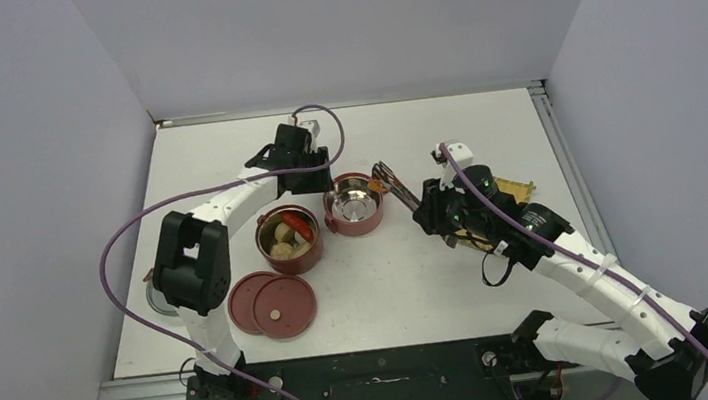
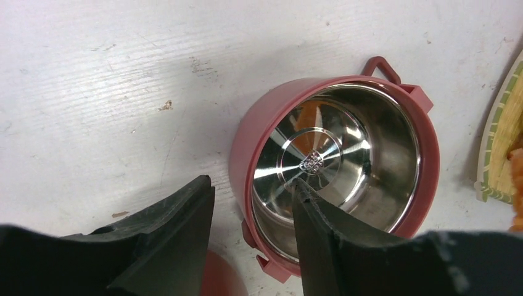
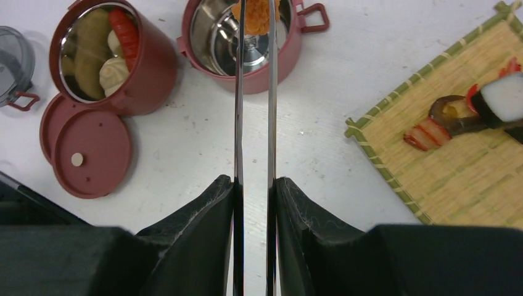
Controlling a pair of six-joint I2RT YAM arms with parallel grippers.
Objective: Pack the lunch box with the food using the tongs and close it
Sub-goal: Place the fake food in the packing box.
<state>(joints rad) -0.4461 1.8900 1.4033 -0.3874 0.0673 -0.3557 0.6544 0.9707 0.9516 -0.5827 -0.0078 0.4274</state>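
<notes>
The lunch box stands as two dark-red bowls. One bowl [image 1: 288,240] [image 3: 105,55] holds pale balls and a red piece. The other bowl [image 1: 354,205] [image 2: 336,166] [image 3: 247,43] shows only its bare steel inside. Two flat lids [image 1: 273,305] [image 3: 86,145] lie overlapping in front. My left gripper [image 1: 319,176] [image 2: 253,191] is open, its jaws straddling the bare bowl's left wall. My right gripper [image 1: 429,214] [image 3: 255,182] is shut on the tongs [image 1: 393,183] [image 3: 239,92]. Their tips pinch an orange piece [image 3: 256,15] over that bowl.
A yellow woven mat [image 3: 456,166] [image 2: 502,154] lies at the right, carrying a red striped piece [image 3: 425,134], a dark piece [image 3: 450,111] and a white roll [image 3: 502,95]. A grey clear container [image 3: 12,61] sits at the far left, beside the left arm.
</notes>
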